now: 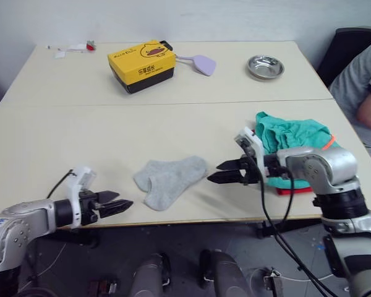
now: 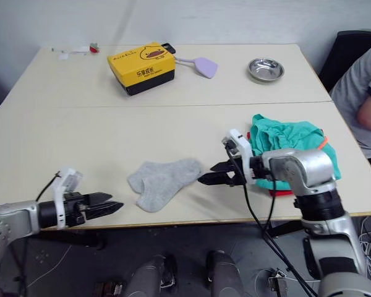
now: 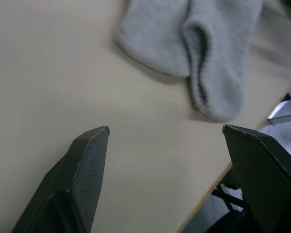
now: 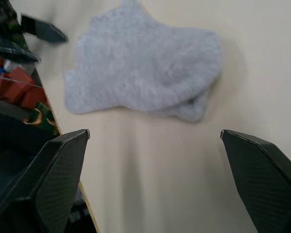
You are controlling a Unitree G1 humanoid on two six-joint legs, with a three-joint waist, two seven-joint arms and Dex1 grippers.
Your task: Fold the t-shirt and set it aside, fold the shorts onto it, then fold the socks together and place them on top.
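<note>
Socks (image 1: 170,180): laid together, flat on table (image 1: 80,136) near its front edge | left gripper (image 1: 114,204): jaws open, empty, left of socks | right gripper (image 1: 226,172): jaws open, empty, right of socks | shorts (image 1: 290,136): piled on t-shirt (image 1: 292,191), right of socks.

The left tool (image 3: 165,141) shows its two black textured fingers (image 3: 82,174) spread wide apart, and nothing is between them. Under them lies the pale beige desk (image 3: 48,63). Beyond the fingertips, the pair of plain light grey soft socks (image 3: 194,43) lies flat on the desk, one sock partly over the other. The socks do not touch the fingers. The desk edge runs close to one finger and to the socks.
</note>
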